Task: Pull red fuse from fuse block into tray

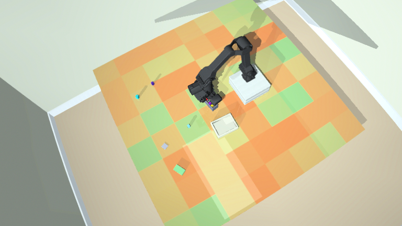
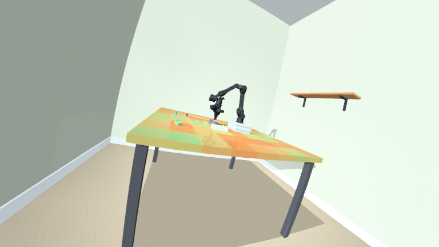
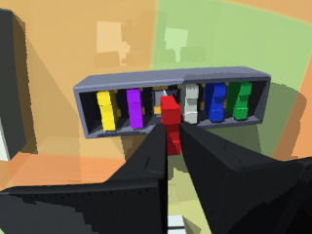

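Observation:
My gripper (image 3: 171,130) points down and is shut on the red fuse (image 3: 171,117) (image 2: 214,119). The red fuse is upright and clear above the grey fuse block (image 3: 136,78) (image 1: 213,108), with its empty slot showing behind it in the wrist view. The yellow fuse (image 3: 106,111) and purple fuse (image 3: 135,108) sit in the block on one side of that slot. The white fuse (image 3: 191,103), blue fuse (image 3: 215,102) and green fuse (image 3: 241,101) sit on the other. The white tray (image 1: 228,132) (image 2: 219,128) stands near the block and looks empty.
The arm's white base (image 1: 250,88) (image 2: 239,127) stands beside the block and tray. A green block (image 1: 179,169), a grey square piece (image 1: 164,146), a small light blue piece (image 1: 188,125), a cyan piece (image 1: 137,96) and a dark purple piece (image 1: 152,83) lie farther off.

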Tool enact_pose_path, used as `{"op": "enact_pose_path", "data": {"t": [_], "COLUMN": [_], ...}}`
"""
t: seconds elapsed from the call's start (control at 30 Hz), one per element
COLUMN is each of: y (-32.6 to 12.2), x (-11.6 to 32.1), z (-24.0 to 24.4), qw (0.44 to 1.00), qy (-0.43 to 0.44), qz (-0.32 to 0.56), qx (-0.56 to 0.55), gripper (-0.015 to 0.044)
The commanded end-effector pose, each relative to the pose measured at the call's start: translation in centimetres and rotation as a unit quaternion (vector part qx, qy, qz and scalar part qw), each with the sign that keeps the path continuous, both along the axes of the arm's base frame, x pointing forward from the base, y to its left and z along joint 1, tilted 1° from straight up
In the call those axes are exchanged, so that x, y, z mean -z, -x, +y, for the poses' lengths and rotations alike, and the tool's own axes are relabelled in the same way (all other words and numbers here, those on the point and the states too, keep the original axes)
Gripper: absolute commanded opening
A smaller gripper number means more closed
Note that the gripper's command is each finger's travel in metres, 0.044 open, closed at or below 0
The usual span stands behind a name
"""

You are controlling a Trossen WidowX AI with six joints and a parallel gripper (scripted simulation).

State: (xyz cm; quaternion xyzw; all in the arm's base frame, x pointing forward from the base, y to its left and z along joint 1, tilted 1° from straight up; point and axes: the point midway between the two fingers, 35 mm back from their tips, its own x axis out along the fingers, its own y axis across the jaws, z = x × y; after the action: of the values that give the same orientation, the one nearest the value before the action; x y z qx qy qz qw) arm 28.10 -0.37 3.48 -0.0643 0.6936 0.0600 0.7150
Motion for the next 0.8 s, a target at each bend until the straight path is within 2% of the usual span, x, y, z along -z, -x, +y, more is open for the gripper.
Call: {"op": "enact_pose_path", "data": {"t": [0.0,0.57,0.77], "y": [-0.1,0.0,-0.7], "x": [-0.5,-2.4,-2.5], "z": [0.0,0.1,2.7], "qw": [1.0,1.0,1.0], "qy": [-0.001,-0.001,-0.002], "qz": [-0.003,-0.003,-0.003], "qx": [0.001,0.001,0.001], "gripper": [0.0,0.0,0.0]}}
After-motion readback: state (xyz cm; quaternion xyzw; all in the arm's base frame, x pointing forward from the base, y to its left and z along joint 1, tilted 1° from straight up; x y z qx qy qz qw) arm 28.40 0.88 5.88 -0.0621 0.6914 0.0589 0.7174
